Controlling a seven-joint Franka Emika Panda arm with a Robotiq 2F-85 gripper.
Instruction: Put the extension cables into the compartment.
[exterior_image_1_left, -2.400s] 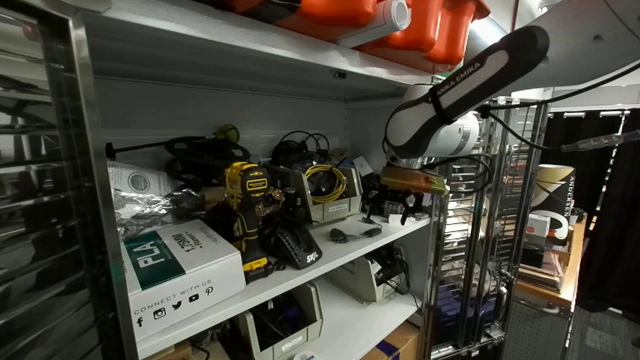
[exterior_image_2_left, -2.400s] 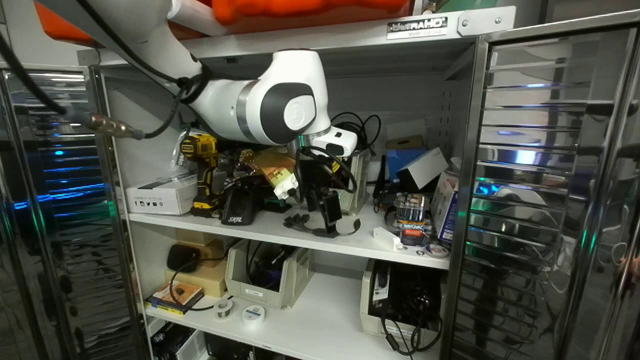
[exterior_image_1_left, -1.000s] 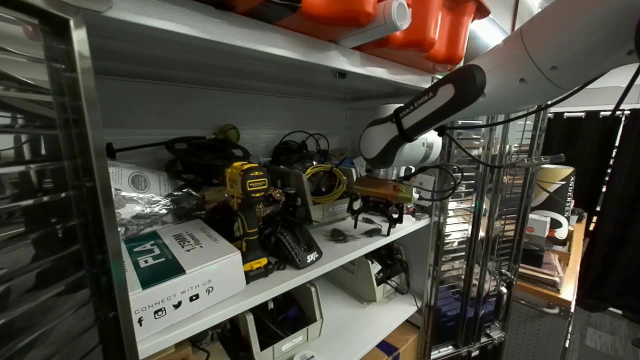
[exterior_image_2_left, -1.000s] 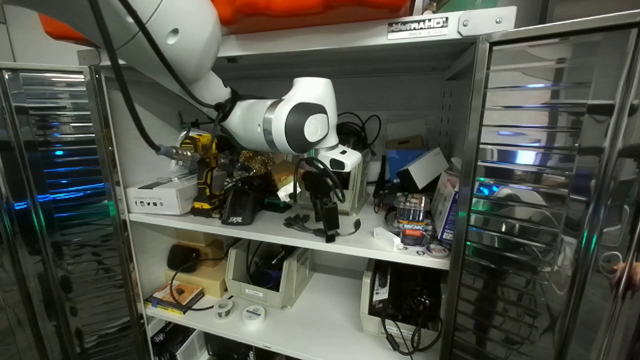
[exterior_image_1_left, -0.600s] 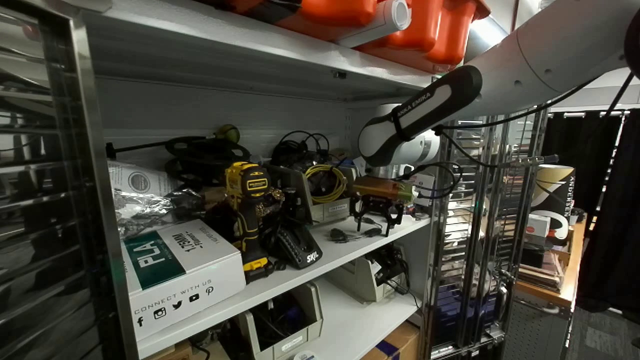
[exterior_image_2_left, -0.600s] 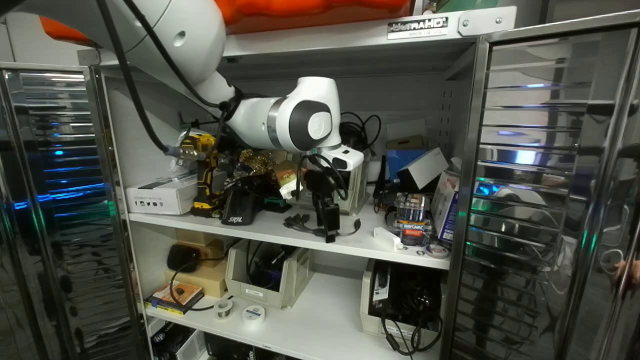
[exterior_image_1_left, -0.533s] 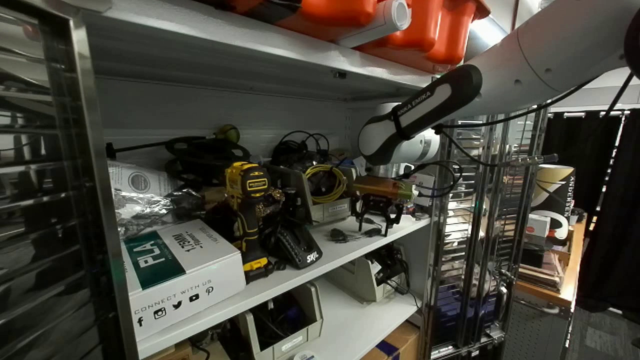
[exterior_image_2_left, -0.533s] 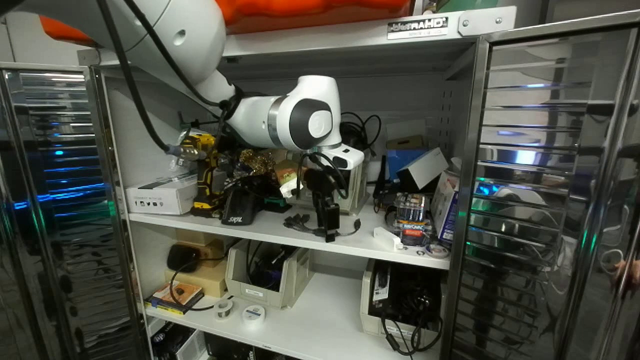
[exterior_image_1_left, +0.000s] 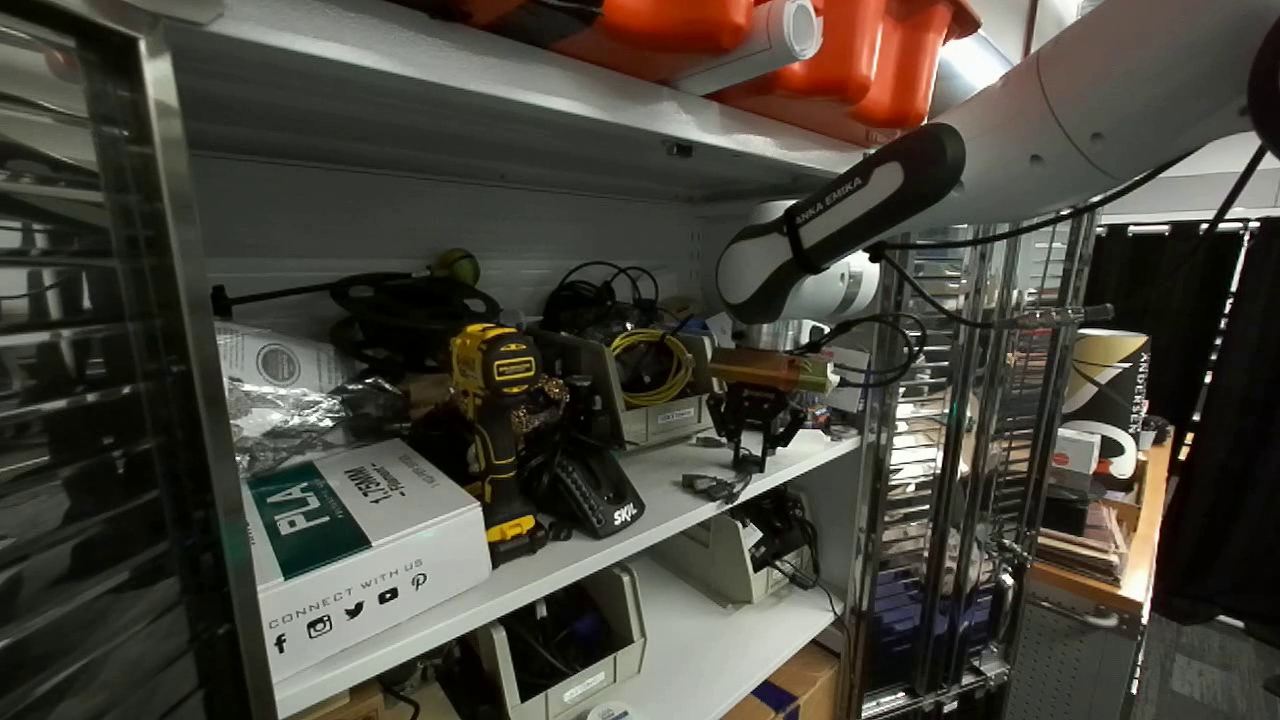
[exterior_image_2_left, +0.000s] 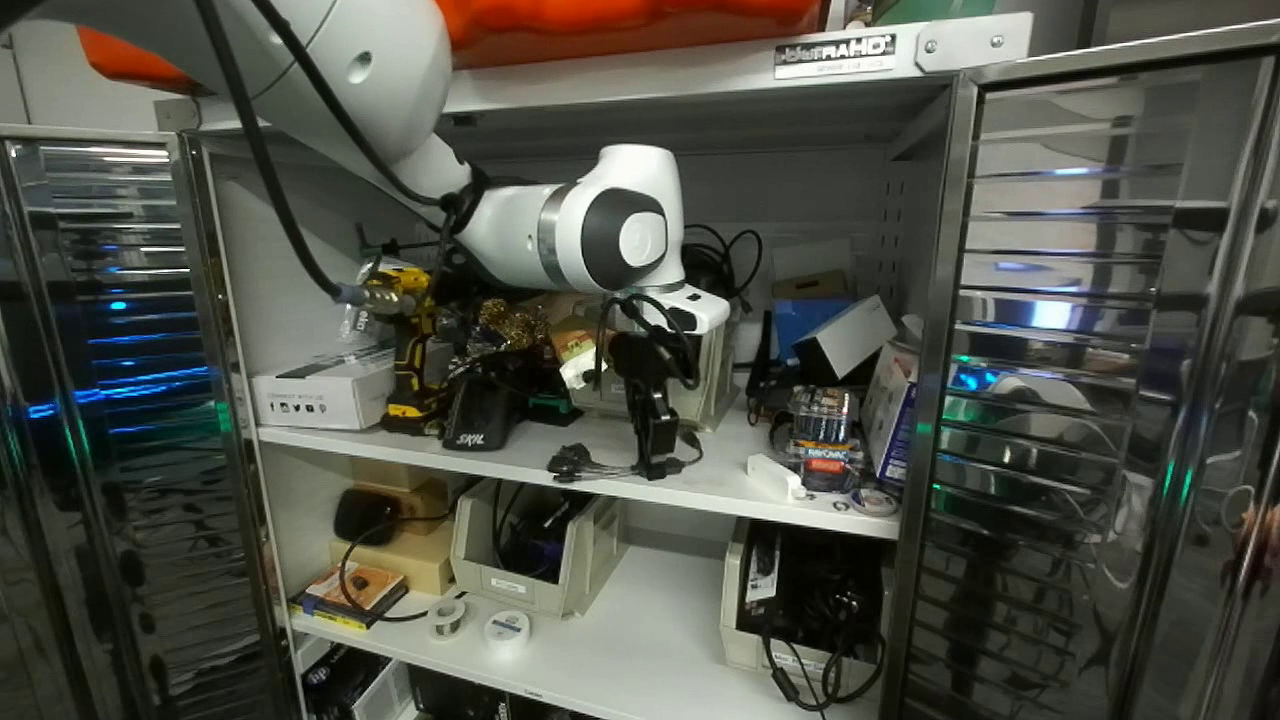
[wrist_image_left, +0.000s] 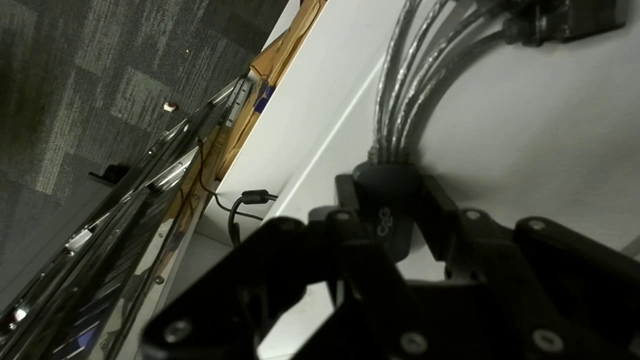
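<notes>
The extension cables (wrist_image_left: 400, 115) are a black splitter: several braided leads fan out from one dark block (wrist_image_left: 387, 182). My gripper (wrist_image_left: 390, 210) is shut on that block, one finger pad against each side. In an exterior view the gripper (exterior_image_1_left: 748, 462) points straight down, low over the white shelf board, with cable plugs (exterior_image_1_left: 708, 486) lying beside it. The plugs (exterior_image_2_left: 570, 462) rest on the board in an exterior view as well; the block is mostly hidden behind the fingers there. All this is inside the wide upper bay with a pale back wall.
Along the same board stand a PLA box (exterior_image_1_left: 370, 540), a yellow drill (exterior_image_1_left: 497, 430), a SKIL charger (exterior_image_1_left: 597, 490), a bin with yellow cable (exterior_image_1_left: 668, 420) and batteries (exterior_image_2_left: 825, 430). Overhead runs the upper shelf (exterior_image_2_left: 640, 88). Open steel doors (exterior_image_2_left: 1100, 400) flank the rack.
The arm has come down to the cables, and within the last second the jaws have closed on the block. The cables have turned and shifted a little on the board; the gripper is lower.
</notes>
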